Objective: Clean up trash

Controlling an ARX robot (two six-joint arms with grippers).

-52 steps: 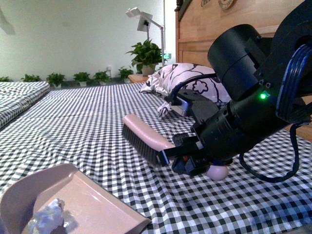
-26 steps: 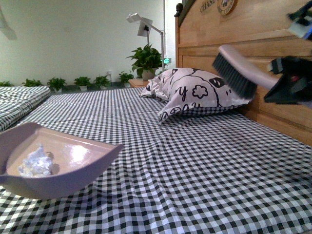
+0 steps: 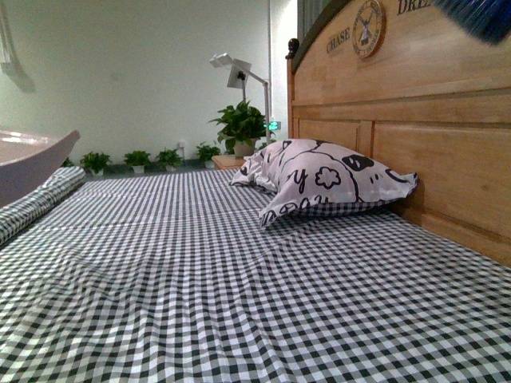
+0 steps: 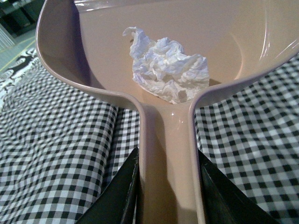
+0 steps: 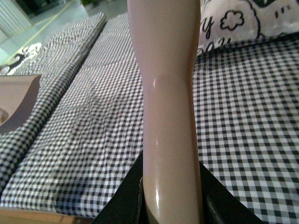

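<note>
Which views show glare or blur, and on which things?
Left wrist view: sharp; glare on the dustpan rim, tissue wad crisp. Right wrist view: soft highlights down the brush handle. Front view: blurred blue shape at the top corner.

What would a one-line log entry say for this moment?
left hand: holds dustpan handle | tissue wad: inside dustpan | right hand: holds brush handle | bed: pillow only

Both end effectors (image 4: 166, 186) (image 5: 170, 196) clamped around pink handles.
</note>
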